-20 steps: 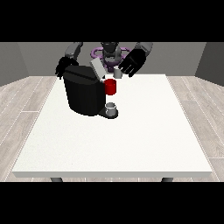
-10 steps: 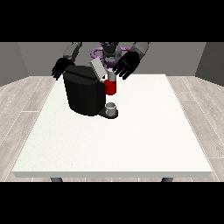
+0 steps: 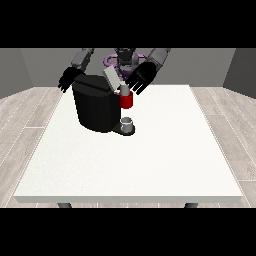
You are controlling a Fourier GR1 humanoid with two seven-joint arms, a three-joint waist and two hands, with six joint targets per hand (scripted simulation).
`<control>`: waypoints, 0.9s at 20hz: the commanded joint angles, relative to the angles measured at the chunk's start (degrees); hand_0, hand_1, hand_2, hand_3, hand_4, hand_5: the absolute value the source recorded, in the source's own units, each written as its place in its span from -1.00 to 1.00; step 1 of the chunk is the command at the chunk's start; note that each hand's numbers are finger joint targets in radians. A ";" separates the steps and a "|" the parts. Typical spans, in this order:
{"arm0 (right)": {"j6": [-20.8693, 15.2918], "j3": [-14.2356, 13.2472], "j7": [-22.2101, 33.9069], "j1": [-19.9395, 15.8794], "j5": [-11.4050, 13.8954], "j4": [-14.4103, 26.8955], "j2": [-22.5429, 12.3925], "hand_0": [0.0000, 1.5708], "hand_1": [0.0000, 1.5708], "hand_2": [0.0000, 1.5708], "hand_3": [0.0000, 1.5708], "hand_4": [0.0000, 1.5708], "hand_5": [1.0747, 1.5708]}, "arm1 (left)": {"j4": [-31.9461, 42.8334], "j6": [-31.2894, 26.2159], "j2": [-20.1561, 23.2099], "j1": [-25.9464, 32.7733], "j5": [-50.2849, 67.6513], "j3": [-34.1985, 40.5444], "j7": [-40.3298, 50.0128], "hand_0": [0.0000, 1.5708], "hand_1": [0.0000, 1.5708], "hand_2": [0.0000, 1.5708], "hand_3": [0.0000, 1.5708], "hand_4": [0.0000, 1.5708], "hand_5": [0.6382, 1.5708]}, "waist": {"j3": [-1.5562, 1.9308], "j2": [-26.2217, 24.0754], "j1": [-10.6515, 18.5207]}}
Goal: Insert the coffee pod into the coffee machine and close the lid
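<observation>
A black coffee machine (image 3: pixel 96 107) stands on the white table (image 3: pixel 150 160) left of its middle. Its grey lid (image 3: pixel 113 79) is tilted up and open. The machine's head is red (image 3: pixel 126 101), and a small grey pod (image 3: pixel 123 89) is held at its top. The hand at the view's right (image 3: pixel 140 78) hovers just right of the lid, holding the pod at its fingertips. Behind the machine's left edge hangs the hand at the view's left (image 3: pixel 66 80), fingers relaxed and holding nothing.
A grey cup (image 3: pixel 128 124) stands on the machine's drip base under the red head. The table spreads wide to the right and towards the camera. Grey wood floor surrounds it.
The hand at the view's right has moved left and slightly down, closer to the lid and the red head, carrying the pod along. The other hand has barely shifted.
</observation>
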 commanded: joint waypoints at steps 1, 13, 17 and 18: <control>-0.23 0.32 1.00 -0.69 -0.59 -1.92 0.76 -1.00 -1.00 -1.00 -1.00 -0.34 1.00 | 1.12 1.12 1.14 0.80 -0.45 0.54 -2.30 0.53 0.53 0.62 0.53 -0.36 1.00 | -0.01 1.95 -0.34; -1.36 0.57 -0.22 2.19 0.26 -1.44 1.14 -1.00 -1.00 -1.00 -1.00 -0.42 1.00 | 1.95 -0.99 -1.36 0.64 -0.83 0.04 0.06 0.59 0.59 0.63 0.50 -0.39 1.00 | 0.00 -0.73 0.17; -0.15 -1.95 -0.15 -0.90 -1.11 -0.42 -1.27 -1.00 -1.00 -1.00 -1.00 -0.44 1.00 | 1.99 -2.30 -0.51 -0.62 -1.04 0.08 0.05 0.55 0.55 0.59 0.47 -0.41 1.00 | 0.00 1.30 0.78; -1.04 -1.20 0.23 0.04 -0.28 -0.03 -0.50 -1.00 -1.00 -1.00 -1.00 -0.47 1.00 | 1.97 -1.65 -1.39 -0.75 -1.29 0.03 1.69 0.52 0.52 0.58 0.45 -0.41 1.00 | 0.00 0.27 0.78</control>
